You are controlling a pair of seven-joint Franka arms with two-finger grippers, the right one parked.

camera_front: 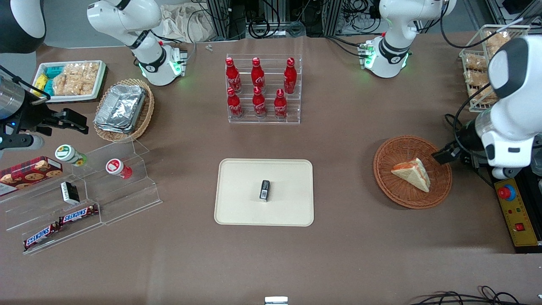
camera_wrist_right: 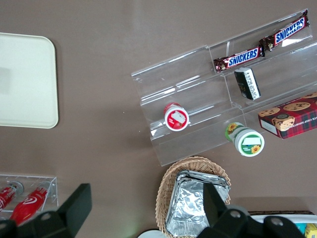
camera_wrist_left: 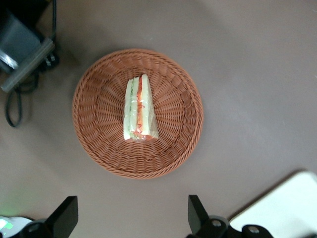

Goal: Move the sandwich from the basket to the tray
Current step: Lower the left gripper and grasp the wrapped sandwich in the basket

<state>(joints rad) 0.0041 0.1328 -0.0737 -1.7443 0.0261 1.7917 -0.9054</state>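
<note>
So far nothing is done: the pale triangular sandwich (camera_wrist_left: 140, 110) lies in the round reddish-brown wicker basket (camera_wrist_left: 96, 144), below the gripper (camera_wrist_left: 132, 215), whose released fingers (camera_wrist_left: 67, 213) hang spread and empty, and the flat cream rectangular tray (camera_front: 237, 212) awaits it.

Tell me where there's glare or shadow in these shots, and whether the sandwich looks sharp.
Front view: soft shadows across the table nearest the camera; foil containers glint. Left wrist view: even light, sandwich and basket sharp, the open gripper hovering above them, fingers dark. Right wrist view: glare on the clear plastic shelf.
</note>
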